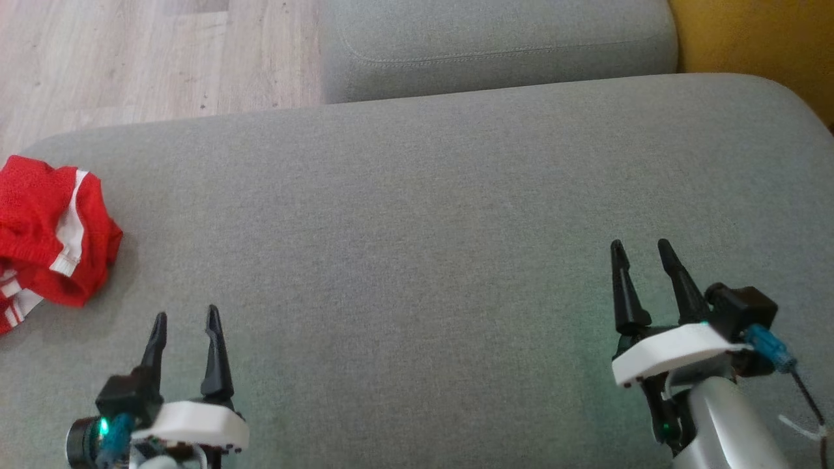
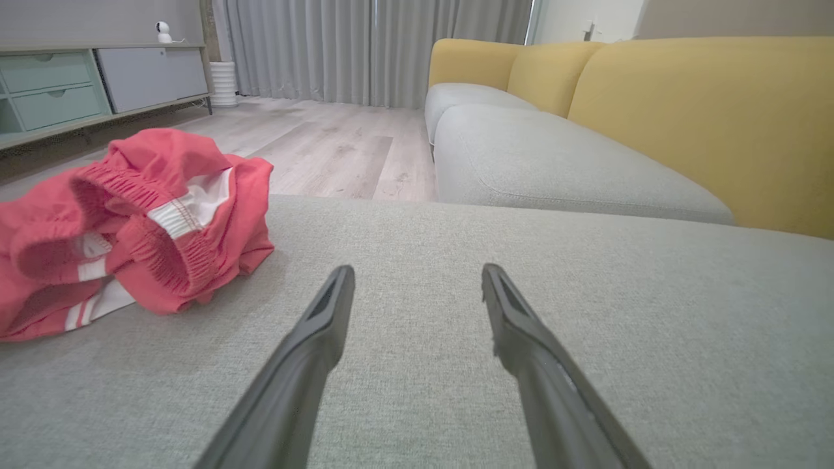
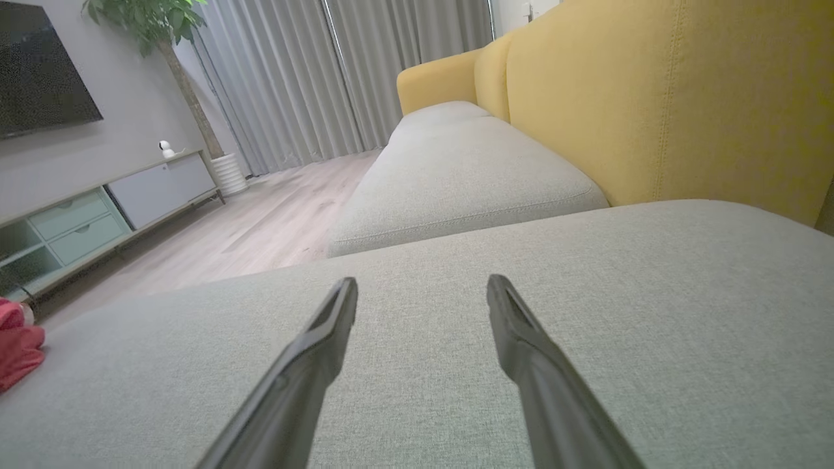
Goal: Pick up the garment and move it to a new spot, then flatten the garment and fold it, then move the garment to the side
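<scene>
Garment (image 1: 52, 234) lay crumpled at nine o'clock on the cushion (image 1: 417, 228), untouched. Left pincer (image 1: 186, 312) and right pincer (image 1: 640, 244) both stood wide open and empty. Pickup, flattening, folding and moving aside all seemed left.

Soft, even daylight fills all three views, without glare. The head view is slightly soft and grainy; the red shorts (image 1: 52, 228) cast a faint shadow rightward on the grey sofa cushion (image 1: 417, 215), and a faint green glow tints the fabric at lower right. The left wrist view washes the shorts to coral. Both wrist views bow lines at their edges, and the near fingers (image 2: 293, 384) blur
</scene>
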{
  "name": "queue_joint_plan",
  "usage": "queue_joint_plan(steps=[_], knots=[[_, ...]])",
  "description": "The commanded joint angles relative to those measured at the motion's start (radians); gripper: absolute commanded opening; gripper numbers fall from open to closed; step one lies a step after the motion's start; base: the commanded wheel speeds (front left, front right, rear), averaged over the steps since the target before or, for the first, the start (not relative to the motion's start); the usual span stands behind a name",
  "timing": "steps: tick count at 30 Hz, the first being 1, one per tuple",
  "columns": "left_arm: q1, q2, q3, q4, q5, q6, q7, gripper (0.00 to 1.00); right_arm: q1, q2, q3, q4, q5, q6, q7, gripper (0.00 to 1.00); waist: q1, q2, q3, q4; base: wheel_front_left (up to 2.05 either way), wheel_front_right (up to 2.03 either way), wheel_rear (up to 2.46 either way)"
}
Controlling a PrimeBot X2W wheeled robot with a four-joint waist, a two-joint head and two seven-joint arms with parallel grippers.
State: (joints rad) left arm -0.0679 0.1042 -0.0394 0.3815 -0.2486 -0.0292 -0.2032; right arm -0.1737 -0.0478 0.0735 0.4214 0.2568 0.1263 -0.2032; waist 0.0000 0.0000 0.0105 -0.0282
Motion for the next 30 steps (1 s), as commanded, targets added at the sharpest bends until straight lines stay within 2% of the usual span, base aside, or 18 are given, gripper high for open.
queue_joint_plan(steps=[1, 15, 30], knots=[[-0.014, 0.012, 0.026, -0.026, 0.034, 0.009, -0.017, 1.00, -0.030, -0.005, 0.027, -0.025, -0.038, 0.004, -0.017, 1.00, 0.0000, 0.0000, -0.001, 0.000, 0.00, 0.00, 0.00], [-0.001, -0.003, 0.074, -0.053, 0.189, 0.011, -0.058, 1.00, -0.025, -0.003, 0.020, -0.030, -0.190, 0.004, -0.058, 1.00, 0.0000, 0.0000, -0.001, -0.006, 0.00, 0.00, 0.00], [-0.006, -0.025, 0.114, -0.041, 0.194, -0.009, -0.059, 1.00, -0.023, -0.002, 0.017, -0.041, -0.165, 0.004, -0.059, 1.00, 0.0000, 0.0000, 0.009, 0.009, 0.00, 0.00, 0.00]])
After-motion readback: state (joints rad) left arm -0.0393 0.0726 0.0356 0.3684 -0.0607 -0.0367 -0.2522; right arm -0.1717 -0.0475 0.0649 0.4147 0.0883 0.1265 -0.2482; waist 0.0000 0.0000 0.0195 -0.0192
